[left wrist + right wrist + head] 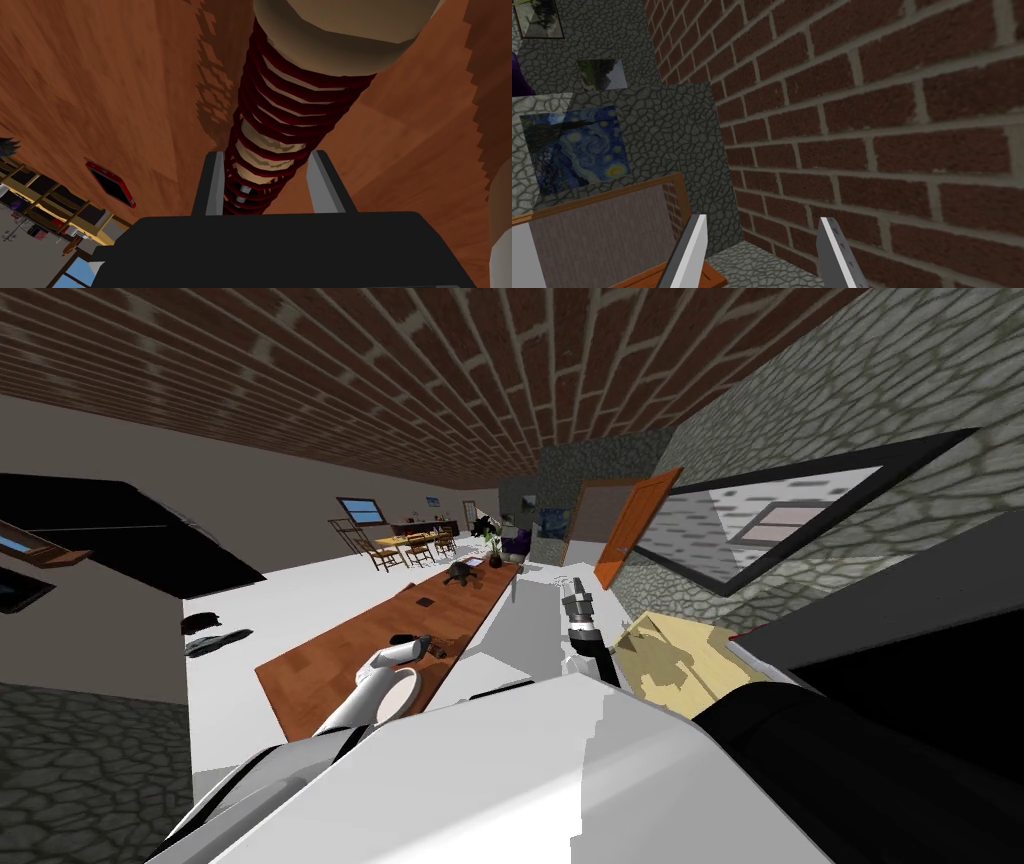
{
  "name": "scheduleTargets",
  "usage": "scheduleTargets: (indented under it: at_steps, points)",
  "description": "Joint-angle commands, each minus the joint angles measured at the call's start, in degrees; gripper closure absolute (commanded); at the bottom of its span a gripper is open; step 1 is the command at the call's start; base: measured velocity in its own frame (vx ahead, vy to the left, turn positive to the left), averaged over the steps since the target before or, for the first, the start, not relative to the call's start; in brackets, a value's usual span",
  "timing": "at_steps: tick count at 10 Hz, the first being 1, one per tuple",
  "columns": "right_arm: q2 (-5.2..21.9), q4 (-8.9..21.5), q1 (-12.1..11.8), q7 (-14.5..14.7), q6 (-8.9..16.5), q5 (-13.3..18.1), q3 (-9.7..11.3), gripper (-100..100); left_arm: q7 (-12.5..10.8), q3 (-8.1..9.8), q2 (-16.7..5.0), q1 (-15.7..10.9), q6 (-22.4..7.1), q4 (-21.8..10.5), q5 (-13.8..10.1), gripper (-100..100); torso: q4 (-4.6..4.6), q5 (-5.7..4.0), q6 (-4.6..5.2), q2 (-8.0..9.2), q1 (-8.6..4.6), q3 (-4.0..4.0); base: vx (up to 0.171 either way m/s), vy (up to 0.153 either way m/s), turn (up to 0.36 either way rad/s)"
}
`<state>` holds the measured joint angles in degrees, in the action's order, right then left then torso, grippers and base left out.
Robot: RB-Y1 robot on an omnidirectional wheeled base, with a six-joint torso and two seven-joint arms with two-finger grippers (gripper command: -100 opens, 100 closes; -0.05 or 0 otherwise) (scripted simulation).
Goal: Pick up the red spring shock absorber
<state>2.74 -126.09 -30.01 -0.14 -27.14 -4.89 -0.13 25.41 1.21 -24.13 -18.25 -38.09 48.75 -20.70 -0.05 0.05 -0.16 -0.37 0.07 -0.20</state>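
Jaws first: the left gripper [418,644] sat low at the near end of the long brown table [400,606], too small there to read its fingers. The right gripper [572,584] was held up off to the side of the table, nothing near it. The shock absorber [437,648] was a small dark shape on the tabletop, right at the left gripper's tip. That made the left arm plainly the nearer one.

In the left wrist view, the left gripper [268,153] had its two blades open around the dark red coil of the shock absorber [295,95], one on each side. It looked not yet clamped. The long axis ran straight out from the gripper's body through the gap, so the blades crossed it squarely. They stood open around the thin end, with the broad tan cap far out beyond them. By my reading, the lift would carry most of the length hanging past the grip. The table [100,90] lay behind, with a red-edged phone [111,184] well apart from the coil.

In the right wrist view, the right gripper [762,219] had its blades spread, holding nothing.
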Motion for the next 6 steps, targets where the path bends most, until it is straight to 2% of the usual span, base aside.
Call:
scheduleTargets:
  at_steps: [1, 3, 5, 6]
  points:
    - [0.0, 0.0, 0.0, 0.0, 0.0, 0.0, 0.0, 0, 0.8, -0.63, 0.3, -0.1, -1.4, 1.7, -0.1, 100, 0.0, 0.0, 0.0, 0.0, 0.0, 0.0, 0.044, -0.034, 0.179]
    - [0.0, 0.0, 0.0, 0.0, 0.0, 0.0, 0.0, 0, 1.3, -1.36, 0.9, 0.4, -2.9, 4.5, 0.0, 100, 0.03, 0.02, 0.03, 0.05, 0.05, 0.04, 0.041, -0.022, 0.154]
    - [0.0, 0.0, 0.0, 0.0, 0.0, 0.0, 0.0, 0, 1.5, -1.32, 0.9, -0.1, -2.3, 3.3, -0.1, 100, 0.05, 0.01, 0.04, 0.1, 0.07, 0.07, 0.019, -0.014, 0.043]
    - [0.0, 0.0, 0.0, 0.0, 0.0, 0.0, 0.0, 0, 1.5, -1.32, 0.9, 0.0, -2.4, 3.4, -0.1, 0, 0.06, 0.01, 0.06, 0.16, 0.11, 0.1, 0.0, 0.0, 0.0]
